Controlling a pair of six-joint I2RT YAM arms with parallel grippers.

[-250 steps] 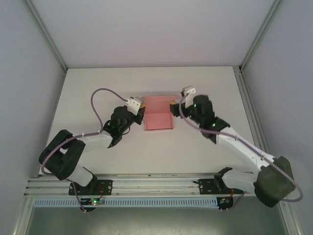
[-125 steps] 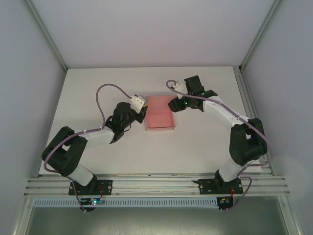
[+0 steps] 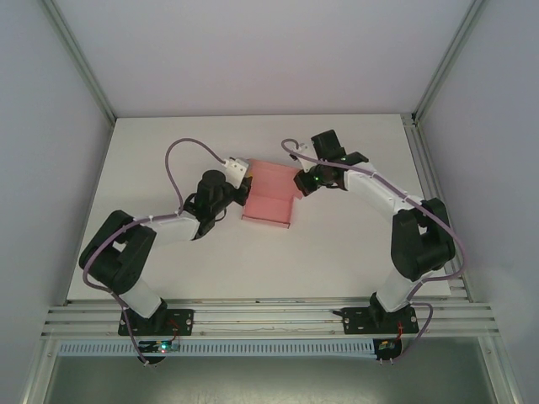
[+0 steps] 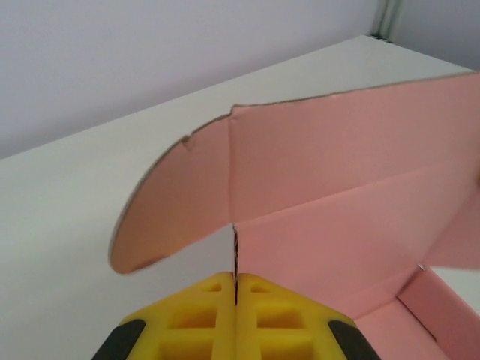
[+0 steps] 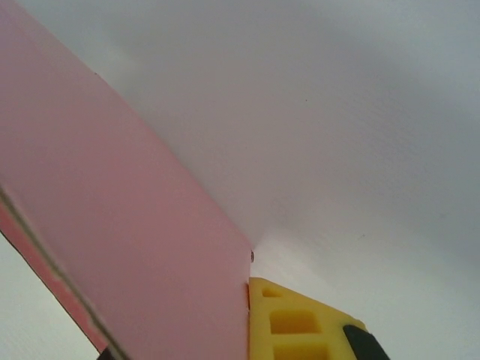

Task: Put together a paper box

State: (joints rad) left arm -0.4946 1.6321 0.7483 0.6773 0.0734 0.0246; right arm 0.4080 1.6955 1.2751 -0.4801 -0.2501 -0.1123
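The pink paper box [image 3: 269, 202] sits half-formed in the middle of the white table [image 3: 337, 261], turned slightly askew. My left gripper [image 3: 242, 183] is at its left side. In the left wrist view the yellow fingers [image 4: 202, 315] are shut on the thin edge of the box's left wall, with a rounded flap [image 4: 176, 202] and the tall back panel [image 4: 345, 172] rising beyond. My right gripper [image 3: 300, 180] is at the box's right side. There a pink panel [image 5: 112, 217] lies flat against one yellow finger [image 5: 300, 322] and hides the other.
Grey walls and metal frame posts [image 3: 429, 93] enclose the table. Both arms' purple cables [image 3: 181, 156] loop above the table surface. An aluminium rail [image 3: 269, 316] runs along the near edge by the arm bases.
The right arm has swung its elbow back and slightly inward and now reaches the box from the far right. The box has turned slightly, its near edge shifting left. The left gripper moved a little farther back.
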